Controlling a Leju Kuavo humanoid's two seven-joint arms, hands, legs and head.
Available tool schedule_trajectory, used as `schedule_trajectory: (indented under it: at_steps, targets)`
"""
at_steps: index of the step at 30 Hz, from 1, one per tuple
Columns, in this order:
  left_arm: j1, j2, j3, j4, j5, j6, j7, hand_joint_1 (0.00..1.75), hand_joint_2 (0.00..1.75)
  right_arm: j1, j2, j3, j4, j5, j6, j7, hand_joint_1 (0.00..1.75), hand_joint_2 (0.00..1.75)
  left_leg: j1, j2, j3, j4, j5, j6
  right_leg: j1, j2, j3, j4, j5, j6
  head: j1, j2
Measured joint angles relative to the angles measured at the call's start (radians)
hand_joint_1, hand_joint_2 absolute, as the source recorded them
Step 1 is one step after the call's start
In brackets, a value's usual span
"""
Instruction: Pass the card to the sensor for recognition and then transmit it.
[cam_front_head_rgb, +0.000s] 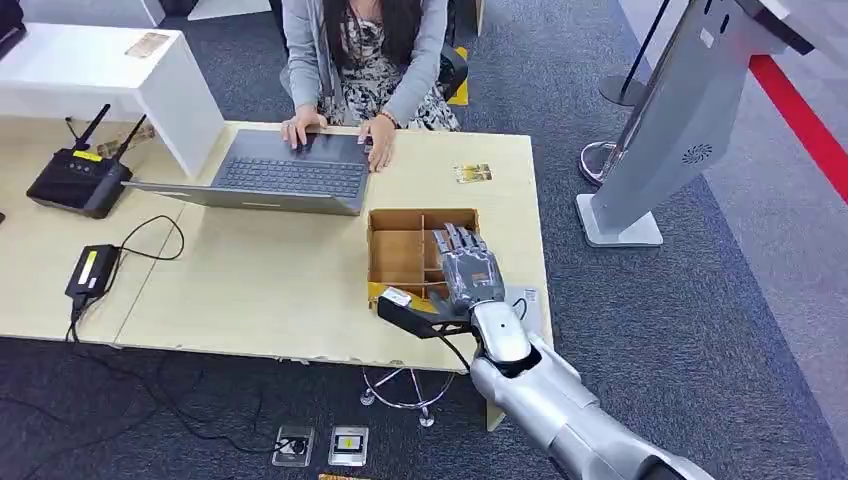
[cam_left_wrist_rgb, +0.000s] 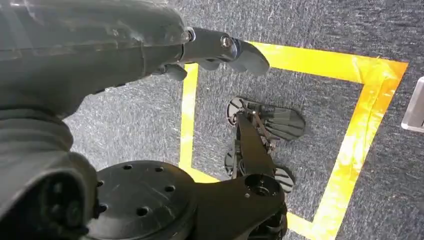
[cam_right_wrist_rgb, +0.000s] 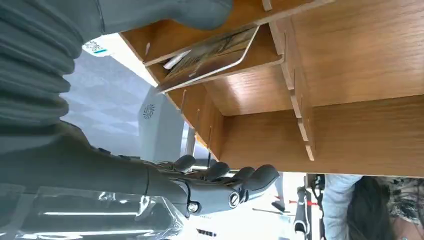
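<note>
right hand (cam_front_head_rgb: 468, 268) reaches into the wooden box (cam_front_head_rgb: 396, 250) on the counter (cam_front_head_rgb: 260, 290), fingers (cam_right_wrist_rgb: 252, 177) apart and clamping nothing, positioned to collect the card (cam_right_wrist_rgb: 212, 56) leaning inside.

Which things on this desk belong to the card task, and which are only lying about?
Belong to the job:
right hand
wooden divided box
card in the box
card on the table

Lying about:
laptop
router
power adapter
</note>
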Motion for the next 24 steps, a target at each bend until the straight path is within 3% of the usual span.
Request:
schedule_trajectory:
  at_steps: [13, 14, 15, 24]
  targets:
    - [0.000, -0.001, 0.000, 0.000, 0.002, 0.003, 0.000, 0.00, 0.00, -0.001, 0.002, 0.000, 0.025, 0.002, 0.000, 0.000, 0.00, 1.75, 0.000, 0.000, 0.000, 0.000, 0.000, 0.000, 0.000, 0.000, 0.000, 0.000, 0.000, 0.000, 0.000, 0.000]
    - [0.000, -0.001, 0.000, 0.000, 0.002, 0.004, 0.000, 0.00, 0.00, -0.001, 0.002, 0.000, 0.025, 0.004, -0.001, 0.000, 0.21, 1.75, 0.000, 0.000, 0.000, 0.000, 0.000, 0.000, 0.000, 0.000, 0.000, 0.000, 0.000, 0.000, 0.000, 0.000]
    - [0.000, -0.001, 0.000, 0.000, 0.003, 0.006, 0.000, 0.00, 0.00, -0.001, 0.003, 0.000, 0.025, 0.005, -0.002, 0.000, 1.75, 1.75, 0.000, 0.000, 0.000, 0.000, 0.000, 0.000, 0.000, 0.000, 0.000, 0.000, 0.000, 0.000, 0.000, 0.000]
    - [0.000, -0.003, 0.000, 0.000, 0.006, 0.016, 0.000, 0.00, 0.00, -0.001, 0.008, -0.001, 0.041, -0.023, 0.012, -0.032, 1.75, 1.75, 0.000, 0.000, 0.000, 0.000, 0.000, 0.000, 0.000, 0.000, 0.000, 0.000, 0.000, 0.000, 0.000, 0.000]
